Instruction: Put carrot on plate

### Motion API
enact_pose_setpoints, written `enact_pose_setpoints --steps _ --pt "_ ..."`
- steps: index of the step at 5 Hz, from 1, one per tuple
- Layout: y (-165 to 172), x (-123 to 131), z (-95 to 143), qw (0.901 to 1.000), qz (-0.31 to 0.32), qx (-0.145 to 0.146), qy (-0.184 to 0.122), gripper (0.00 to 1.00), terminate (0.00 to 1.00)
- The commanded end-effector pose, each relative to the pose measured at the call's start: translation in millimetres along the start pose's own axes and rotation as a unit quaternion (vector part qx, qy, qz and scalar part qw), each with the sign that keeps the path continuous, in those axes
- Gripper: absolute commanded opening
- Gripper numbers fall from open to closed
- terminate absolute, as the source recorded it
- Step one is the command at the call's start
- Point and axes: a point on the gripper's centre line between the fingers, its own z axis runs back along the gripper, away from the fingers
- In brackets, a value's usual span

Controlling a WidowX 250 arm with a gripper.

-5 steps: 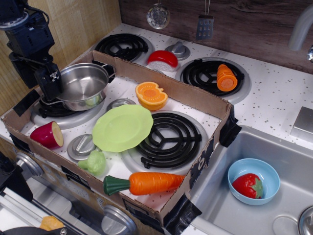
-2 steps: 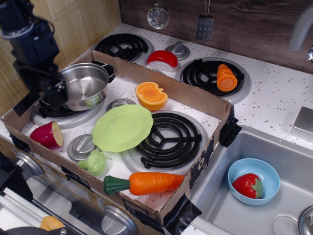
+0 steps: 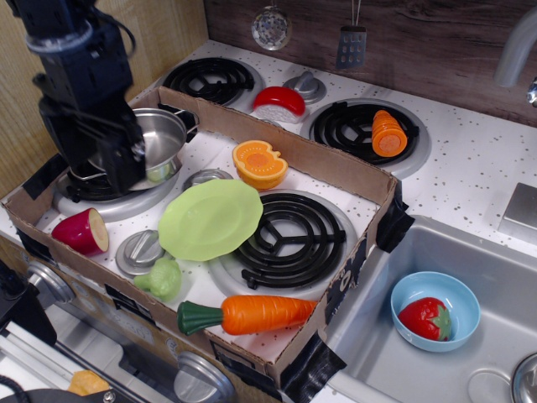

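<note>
The long orange carrot [image 3: 256,314] with a dark green stem lies on its side at the front of the cardboard tray, stem pointing left. The lime-green plate [image 3: 210,218] lies flat in the middle of the tray, just behind the carrot and apart from it. My gripper [image 3: 124,166] hangs from the black arm at the left, over the left side of a steel pot [image 3: 159,138], well left of and behind the plate and far from the carrot. It holds nothing that I can see. Its fingers are dark against the arm, so their spacing is unclear.
A halved orange fruit [image 3: 260,164] sits behind the plate. A red onion half [image 3: 81,231] and a green lettuce piece [image 3: 161,278] lie at the front left. A carrot slice stub [image 3: 388,133] sits on the back right burner. A blue bowl [image 3: 419,290] with a strawberry is in the sink. Cardboard walls [image 3: 352,269] ring the tray.
The arm has moved right and closer to the camera, and now covers the left part of the steel pot. The carrot and the plate have not moved.
</note>
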Motion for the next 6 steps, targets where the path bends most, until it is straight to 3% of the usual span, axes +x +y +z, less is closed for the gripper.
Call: enact_pose_setpoints --steps 1,3,5,6 --pt "-53.1 -5.0 -23.3 0.9983 0.050 -0.029 0.002 1.00 0.00" --pt "-88.7 4.3 -28.3 0.9950 0.042 -0.090 0.010 1.00 0.00" --pt "-107.2 0.9 -42.9 0.9837 0.047 -0.171 0.029 1.00 0.00" --pt "-112.2 3.1 -51.0 0.9814 0.047 -0.183 0.036 1.00 0.00"
